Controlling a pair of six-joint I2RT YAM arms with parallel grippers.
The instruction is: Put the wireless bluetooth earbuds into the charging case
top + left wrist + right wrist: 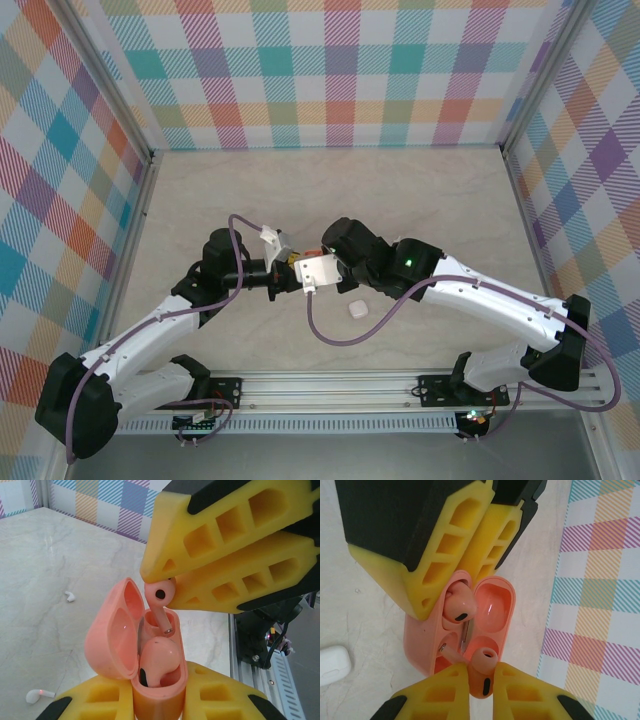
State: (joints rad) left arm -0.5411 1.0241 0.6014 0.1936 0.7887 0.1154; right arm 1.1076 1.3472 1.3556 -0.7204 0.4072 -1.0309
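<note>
My left gripper (pixel 159 692) is shut on the base of an open salmon-pink charging case (pixel 162 690), whose lid (pixel 112 630) swings out to the left. One pink earbud (pixel 157 660) sits in the near slot. My right gripper (pixel 482 676) is shut on the head of a second pink earbud (pixel 484 675), which hangs tilted with its stem tip just inside the far slot (pixel 167 627). Two white earbuds (pixel 70 596) (pixel 40 695) lie loose on the table. Seen from above, both grippers (pixel 284 268) (pixel 322 262) meet at mid-table.
A closed white case (pixel 355 309) lies on the table just in front of the grippers, also at the left edge of the right wrist view (pixel 332 665). Checked walls (pixel 330 70) surround the table, and a metal rail (pixel 330 385) runs along its near edge.
</note>
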